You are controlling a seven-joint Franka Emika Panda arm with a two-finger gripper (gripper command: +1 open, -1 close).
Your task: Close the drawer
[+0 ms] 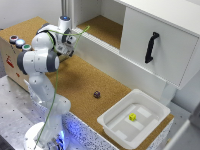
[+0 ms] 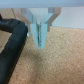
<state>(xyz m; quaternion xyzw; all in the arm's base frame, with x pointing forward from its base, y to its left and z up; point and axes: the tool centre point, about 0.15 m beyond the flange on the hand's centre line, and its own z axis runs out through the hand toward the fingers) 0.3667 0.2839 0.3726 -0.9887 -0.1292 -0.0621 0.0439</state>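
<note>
A light-brown wooden box point(image 1: 10, 59) stands at the exterior view's far left, with three coloured buttons point(image 1: 20, 43) on its top. The drawer itself shows at the wrist view's left; in the exterior view my arm point(image 1: 42, 57) stands in front of that side of the box. My gripper point(image 1: 73, 46) hovers over the cork surface point(image 1: 82, 80), to the exterior view's right of the box. In the wrist view the gripper point(image 2: 41, 39) is shut, its pale fingers point(image 2: 38, 31) pressed together with nothing between them, above bare cork.
A big white cabinet panel with a black handle point(image 1: 151, 47) fills the upper right. The white tub point(image 1: 111, 122) at the lower right holds a yellow block point(image 1: 132, 117). A small dark object point(image 1: 96, 94) lies on the cork. A green cable point(image 1: 56, 92) hangs along the arm.
</note>
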